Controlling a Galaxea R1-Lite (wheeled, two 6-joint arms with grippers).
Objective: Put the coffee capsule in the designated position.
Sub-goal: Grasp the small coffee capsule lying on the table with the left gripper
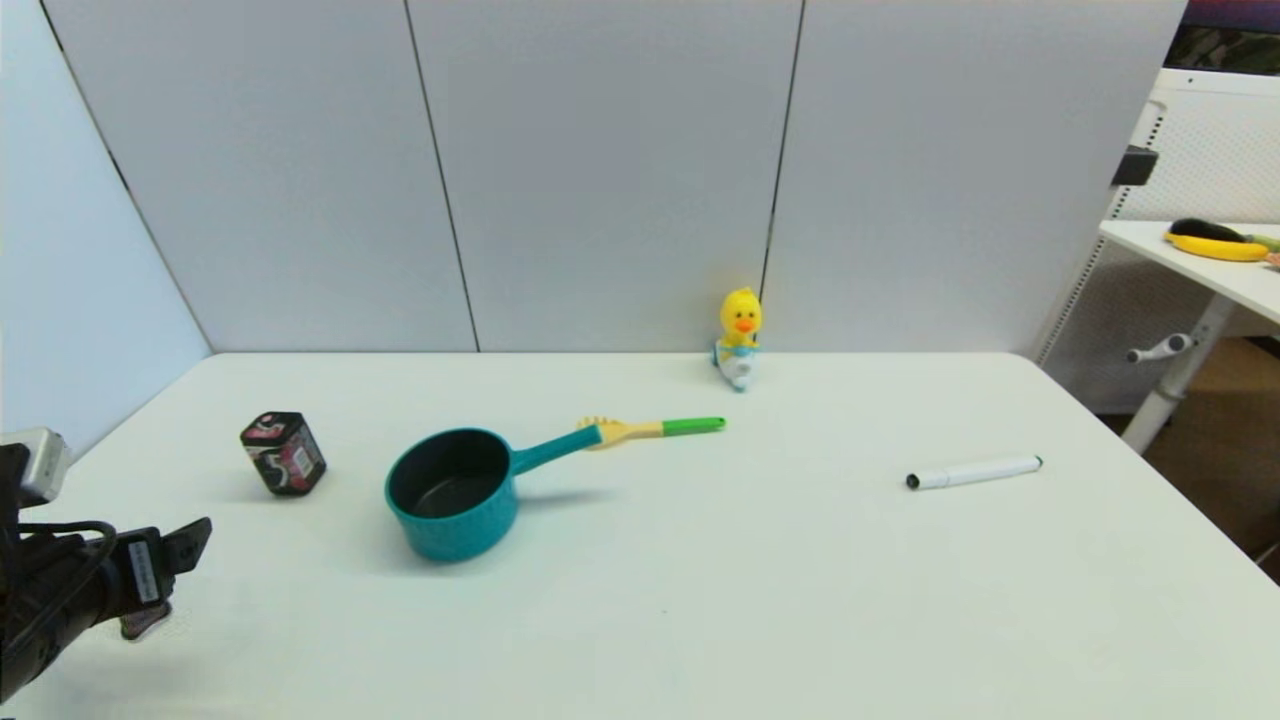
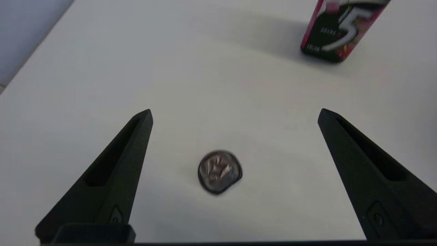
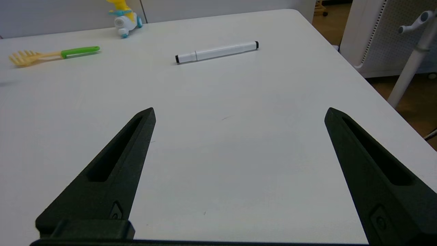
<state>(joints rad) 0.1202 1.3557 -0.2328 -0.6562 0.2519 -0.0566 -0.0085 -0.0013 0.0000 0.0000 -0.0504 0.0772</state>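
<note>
left gripper (image 2: 235, 114) hung spread wide above the coffee capsule (image 2: 220, 172) — untouched, between its fingers — on the table (image 2: 218, 85).

A: What does my left gripper (image 2: 235, 114) look like?
B: Two long matte-black tapering fingers (image 2: 112, 177), each with a recessed slot.

A: And my arm behind it?
B: Black housing, looped black cables, a white label, a silver-grey block.
</note>
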